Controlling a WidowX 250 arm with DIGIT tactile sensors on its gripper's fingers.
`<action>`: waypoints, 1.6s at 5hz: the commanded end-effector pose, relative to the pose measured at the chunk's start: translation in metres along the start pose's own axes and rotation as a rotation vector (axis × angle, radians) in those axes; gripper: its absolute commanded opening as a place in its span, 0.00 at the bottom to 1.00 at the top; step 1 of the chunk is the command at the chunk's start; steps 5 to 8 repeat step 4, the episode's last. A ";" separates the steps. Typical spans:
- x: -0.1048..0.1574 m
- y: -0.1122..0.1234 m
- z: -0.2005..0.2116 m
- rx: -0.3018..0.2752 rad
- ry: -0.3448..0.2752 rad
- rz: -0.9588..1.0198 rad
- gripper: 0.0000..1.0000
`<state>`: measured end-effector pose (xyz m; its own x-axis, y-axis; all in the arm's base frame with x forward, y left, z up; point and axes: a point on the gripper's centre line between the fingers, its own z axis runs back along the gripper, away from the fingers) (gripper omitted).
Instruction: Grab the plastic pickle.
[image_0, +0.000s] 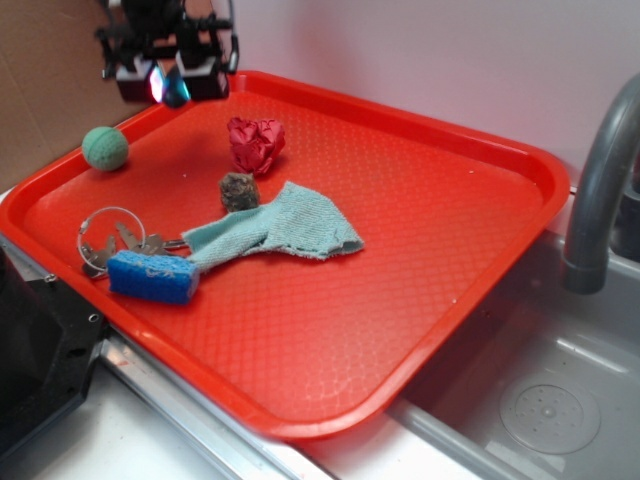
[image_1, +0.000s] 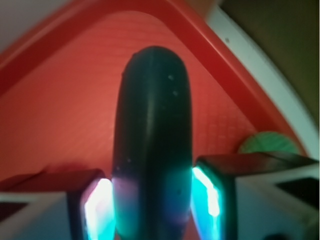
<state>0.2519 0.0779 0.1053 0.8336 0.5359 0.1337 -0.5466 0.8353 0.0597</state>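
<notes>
The plastic pickle is a dark teal-green glossy oval standing lengthwise between my two glowing pads in the wrist view. Both pads press against its sides. In the exterior view my gripper sits at the far left corner of the red tray, raised a little above it, with the pickle showing as a small teal shape between the fingers. The gripper is shut on the pickle.
A light green textured ball lies near the tray's left rim, also visible in the wrist view. A red crumpled piece, a brown fuzzy lump, a teal cloth, keys and a blue sponge lie on the tray. A sink and faucet stand at the right.
</notes>
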 end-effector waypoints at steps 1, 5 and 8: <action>-0.035 -0.006 0.123 0.025 0.023 -0.186 0.00; -0.098 -0.014 0.159 -0.075 -0.046 -0.372 0.00; -0.098 -0.014 0.159 -0.075 -0.046 -0.372 0.00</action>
